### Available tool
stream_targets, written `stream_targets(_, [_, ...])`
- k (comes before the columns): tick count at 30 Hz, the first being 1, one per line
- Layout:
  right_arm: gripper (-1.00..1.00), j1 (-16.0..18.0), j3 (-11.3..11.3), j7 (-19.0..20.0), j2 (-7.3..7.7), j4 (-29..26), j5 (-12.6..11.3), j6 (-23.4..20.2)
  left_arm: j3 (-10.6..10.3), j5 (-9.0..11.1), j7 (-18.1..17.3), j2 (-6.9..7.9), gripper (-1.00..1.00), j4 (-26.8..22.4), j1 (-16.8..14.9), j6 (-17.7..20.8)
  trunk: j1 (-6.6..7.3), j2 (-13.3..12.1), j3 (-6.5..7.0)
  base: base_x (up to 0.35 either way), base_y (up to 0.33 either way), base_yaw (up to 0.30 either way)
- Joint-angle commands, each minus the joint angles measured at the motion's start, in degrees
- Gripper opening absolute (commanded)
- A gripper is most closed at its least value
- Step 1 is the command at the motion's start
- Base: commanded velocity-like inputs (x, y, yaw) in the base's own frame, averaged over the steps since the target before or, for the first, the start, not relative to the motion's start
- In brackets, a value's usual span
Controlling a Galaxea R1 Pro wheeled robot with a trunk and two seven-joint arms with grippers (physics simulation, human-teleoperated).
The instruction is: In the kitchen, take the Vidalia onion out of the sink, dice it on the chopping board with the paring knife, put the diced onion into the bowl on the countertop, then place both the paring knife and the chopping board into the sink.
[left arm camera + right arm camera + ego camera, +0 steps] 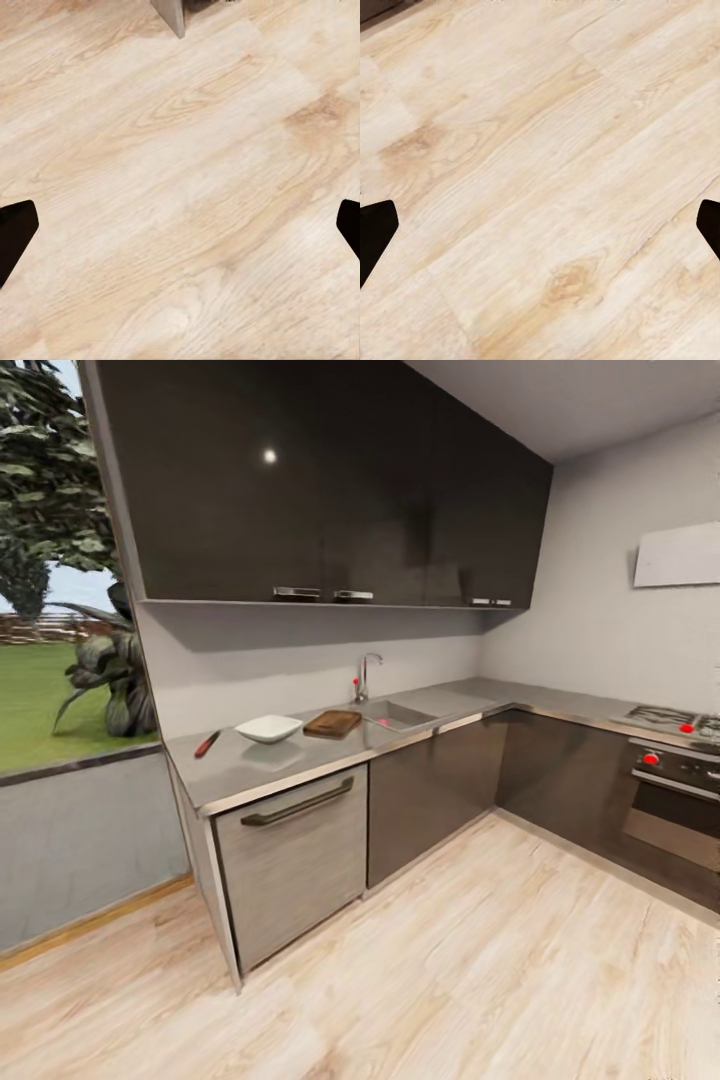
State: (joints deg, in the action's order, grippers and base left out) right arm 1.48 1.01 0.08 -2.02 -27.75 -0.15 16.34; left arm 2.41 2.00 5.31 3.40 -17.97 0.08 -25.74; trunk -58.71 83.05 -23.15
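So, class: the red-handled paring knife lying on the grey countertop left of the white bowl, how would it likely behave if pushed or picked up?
The paring knife lies flat on the smooth, reflective countertop, so a push would probably slide it rather than roll it. It looks small and slim, so likely light and stiff. Lying flat, it gives fingers little height to grip.

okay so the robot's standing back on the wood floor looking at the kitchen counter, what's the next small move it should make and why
Probably drive forward toward the sink. The countertop with the knife, bowl and board lies well across the floor, and both wrist views show open fingertips over bare floorboards, holding nothing. Nothing looks reachable until the base closes in.
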Motion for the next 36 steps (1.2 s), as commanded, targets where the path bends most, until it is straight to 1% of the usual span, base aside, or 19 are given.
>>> stream_targets(1, [1.0, 0.05, 0.04, 0.01, 0.0, 0.02, -0.02, 0.18, -0.05, 0.2, 0.04, 0.02, 1.0, -0.04, 0.01, -0.1, -0.02, 0.03, -0.03, 0.16, 0.27, -0.182])
stream_targets(15, [1.0, 0.05, 0.04, 0.01, 0.0, 0.04, -0.02, 0.18, -0.11, 0.2, -0.02, 0.03, 1.0, -0.04, 0.01, -0.1, -0.02, 0.03, 0.3, 0.147, 0.27, -0.177])
stream_targets(36, [1.0, 0.07, 0.04, 0.01, 0.0, -0.01, -0.02, 0.18, -0.12, 0.2, -0.03, 0.03, 1.0, -0.04, 0.01, -0.1, -0.02, 0.03, 0.8, 0.009, 0.295, -0.162])
